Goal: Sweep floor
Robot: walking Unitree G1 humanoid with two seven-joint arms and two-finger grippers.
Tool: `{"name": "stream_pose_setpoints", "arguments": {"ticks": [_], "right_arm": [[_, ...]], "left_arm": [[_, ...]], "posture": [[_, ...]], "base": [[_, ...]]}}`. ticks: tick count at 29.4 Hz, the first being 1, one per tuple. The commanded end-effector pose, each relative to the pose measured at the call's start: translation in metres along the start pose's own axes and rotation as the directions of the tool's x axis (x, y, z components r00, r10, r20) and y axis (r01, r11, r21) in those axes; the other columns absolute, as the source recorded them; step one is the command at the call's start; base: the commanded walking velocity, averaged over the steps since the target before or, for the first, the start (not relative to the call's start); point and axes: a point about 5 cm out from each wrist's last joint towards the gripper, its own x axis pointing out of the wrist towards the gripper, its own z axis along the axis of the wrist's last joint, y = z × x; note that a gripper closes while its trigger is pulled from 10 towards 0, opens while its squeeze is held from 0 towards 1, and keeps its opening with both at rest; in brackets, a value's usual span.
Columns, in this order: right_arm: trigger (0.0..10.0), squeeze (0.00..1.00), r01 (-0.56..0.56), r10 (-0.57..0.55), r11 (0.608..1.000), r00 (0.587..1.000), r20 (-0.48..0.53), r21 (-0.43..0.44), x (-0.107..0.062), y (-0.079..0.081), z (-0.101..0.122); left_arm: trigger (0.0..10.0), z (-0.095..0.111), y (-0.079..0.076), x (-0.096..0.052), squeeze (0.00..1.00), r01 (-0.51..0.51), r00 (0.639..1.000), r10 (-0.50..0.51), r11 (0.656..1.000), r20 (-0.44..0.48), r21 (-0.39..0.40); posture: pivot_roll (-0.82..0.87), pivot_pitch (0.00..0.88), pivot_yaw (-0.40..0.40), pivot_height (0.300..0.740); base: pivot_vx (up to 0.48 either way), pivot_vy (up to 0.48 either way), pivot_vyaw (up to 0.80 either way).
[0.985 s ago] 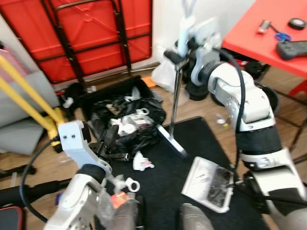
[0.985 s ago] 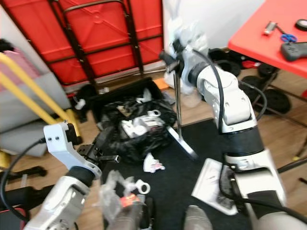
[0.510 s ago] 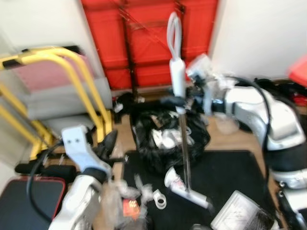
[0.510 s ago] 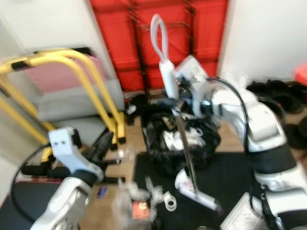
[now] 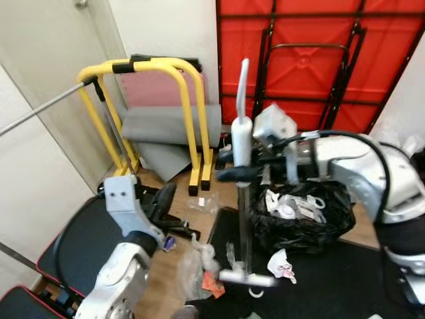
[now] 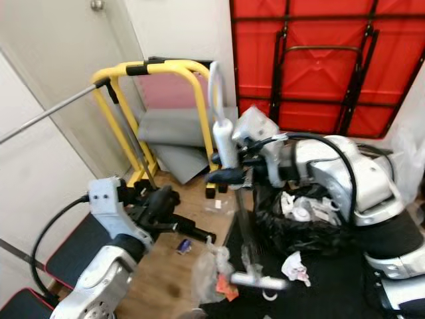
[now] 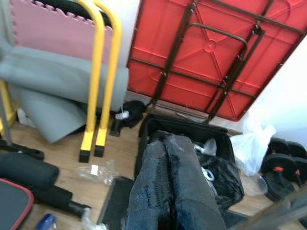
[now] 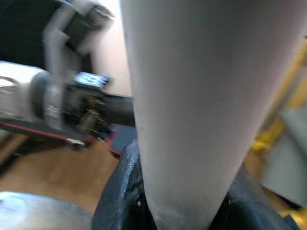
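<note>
1. Broom: long axis close to vertical, white looped handle end pointing up, narrow head at the bottom, lying crosswise at the edge of the black mat where it meets the wooden floor.
2. Right gripper: black fingers clamped around the broom just below its white grip; the right wrist view shows the pale shaft pressed between the dark pads.
3. Left gripper: raised at the robot's left, apart from the broom; in the left wrist view its two fingers lie pressed together with nothing between them.
4. Black rubbish bag: lining a black bin on the wooden floor at the mat's far edge, right of the broom, holding white litter.
5. Crumpled white scrap: on the mat beside the broom head.
6. Clear plastic and orange wrapper: on the floor, left of the head.
7. Yellow frame, grey mat and red folded table: against the wall behind.
</note>
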Motion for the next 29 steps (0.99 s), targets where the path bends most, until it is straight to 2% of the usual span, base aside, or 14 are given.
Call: {"name": "stream_pose_setpoints", "arguments": {"ticks": [1, 9, 14, 21, 29], "right_arm": [[10.0, 0.0, -0.016, 0.017, 0.999, 1.0, 0.017, -0.049, 0.001, 0.004, 0.009], [10.0, 0.0, -0.026, 0.027, 0.999, 0.998, 0.049, -0.024, 0.005, 0.006, 0.01], [10.0, 0.0, -0.024, 0.023, 1.0, 0.997, 0.075, 0.018, 0.016, 0.011, 0.006], [10.0, 0.0, -0.011, 0.002, 0.995, 0.996, 0.091, 0.1, 0.029, 0.016, -0.002], [10.0, 0.0, 0.029, -0.045, 0.987, 0.994, 0.1, 0.157, 0.041, 0.017, -0.009]], "left_arm": [[10.0, -0.002, -0.004, -0.002, 0.0, 0.133, 0.991, -0.132, 0.991, -0.021, 0.01], [10.0, -0.007, -0.004, 0.0, 0.0, 0.13, 0.991, -0.128, 0.99, -0.037, 0.048], [10.0, -0.006, 0.002, 0.0, 0.0, 0.085, 0.996, -0.083, 0.993, -0.027, 0.076], [10.0, -0.011, 0.018, -0.004, 0.0, -0.025, 0.998, 0.031, 0.992, -0.049, 0.126], [10.0, -0.014, 0.021, -0.007, 0.0, -0.071, 0.996, 0.079, 0.988, -0.049, 0.14]], "posture": [[-0.17, 0.0, 0.005, 0.74], [-0.17, 0.0, 0.004, 0.74], [-0.16, 0.0, 0.003, 0.74], [-0.16, 0.0, 0.001, 0.74], [-0.15, 0.0, -0.002, 0.74]], "base": [[0.0, 0.0, 0.78], [0.0, 0.0, 0.78], [0.0, 0.0, 0.78], [0.0, 0.0, 0.78], [0.0, 0.0, 0.78]]}}
